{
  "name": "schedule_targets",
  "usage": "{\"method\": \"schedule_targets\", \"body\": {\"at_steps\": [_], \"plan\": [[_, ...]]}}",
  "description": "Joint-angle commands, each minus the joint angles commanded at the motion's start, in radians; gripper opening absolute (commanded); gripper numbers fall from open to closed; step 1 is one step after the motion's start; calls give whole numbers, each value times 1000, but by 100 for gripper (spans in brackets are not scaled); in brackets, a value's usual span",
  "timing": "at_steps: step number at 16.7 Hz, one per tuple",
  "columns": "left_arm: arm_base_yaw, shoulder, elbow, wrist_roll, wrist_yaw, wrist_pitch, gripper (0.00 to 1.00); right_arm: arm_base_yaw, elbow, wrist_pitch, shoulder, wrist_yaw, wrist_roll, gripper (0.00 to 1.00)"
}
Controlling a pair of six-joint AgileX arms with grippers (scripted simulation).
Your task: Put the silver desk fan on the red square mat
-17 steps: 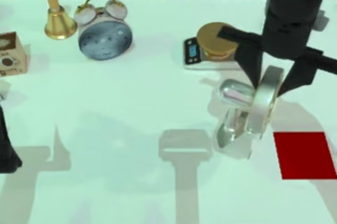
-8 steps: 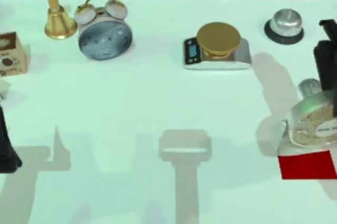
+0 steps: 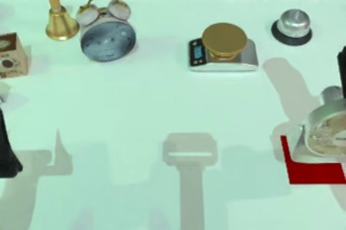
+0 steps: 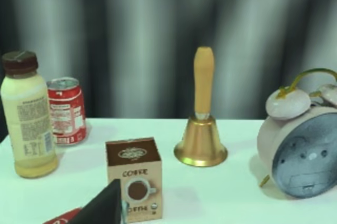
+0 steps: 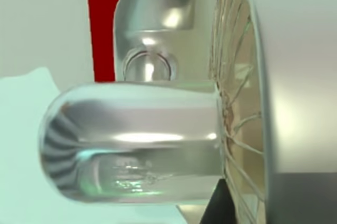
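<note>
The red square mat (image 3: 313, 171) is seen at the near right edge of the table (image 3: 162, 111), and the silver desk fan (image 3: 327, 133) is held over its far part by the right gripper (image 3: 343, 73), mostly out of view; whether its claw is clenched cannot be told. Transport is judged nearly done; lowering and release remain. The left gripper (image 3: 6, 154) is parked at near left. Farther back a scale (image 3: 223, 47) and dome bell (image 3: 292, 26) are seen
</note>
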Motion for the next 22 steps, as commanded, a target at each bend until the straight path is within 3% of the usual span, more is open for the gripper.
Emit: {"method": "schedule_targets", "body": {"at_steps": [10,22], "plan": [[0,0,0,0,0,0,100,-7,-124,138,11,0,-2,0],[0,0,0,0,0,0,100,-7,-124,138,11,0,-2,90]]}}
